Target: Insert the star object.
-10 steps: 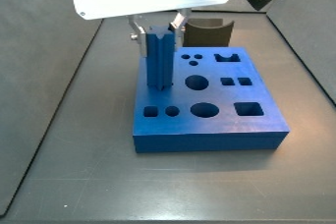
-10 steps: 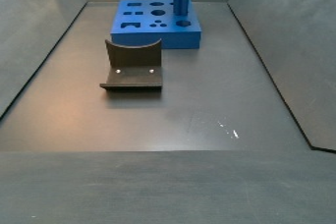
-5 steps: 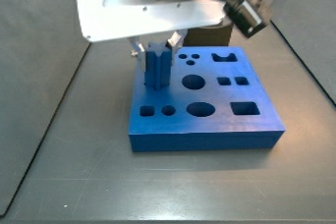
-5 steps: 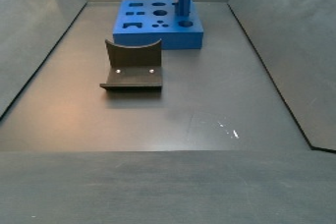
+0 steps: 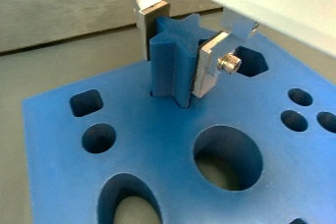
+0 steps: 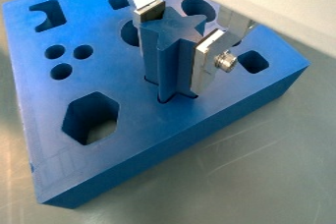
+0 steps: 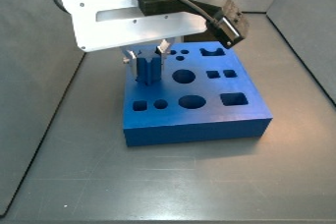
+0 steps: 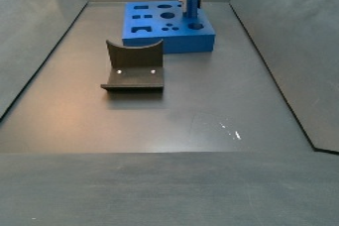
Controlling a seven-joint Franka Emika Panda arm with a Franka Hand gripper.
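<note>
The star object (image 5: 175,63) is a blue ridged peg that stands upright with its lower end inside the star hole of the big blue block (image 5: 144,184). My gripper (image 5: 182,39) is shut on the peg near its top, one silver finger on each side. Both wrist views show this; the peg (image 6: 160,71) rises from the block (image 6: 144,159) between the fingers (image 6: 207,59). In a side view the gripper (image 7: 148,59) sits low over the block (image 7: 197,120), with only a short part of the peg (image 7: 148,74) showing. In a side view the peg (image 8: 192,12) stands at the block's (image 8: 159,40) right end.
The dark fixture (image 8: 133,67) stands on the floor in front of the block. The block has several other holes, round, square and hexagonal (image 6: 89,115). Sloped grey walls (image 8: 40,61) enclose the dark floor (image 8: 185,141).
My gripper has come down with the peg, and the peg now sits deeper in the star hole. The block has shifted slightly in both side views.
</note>
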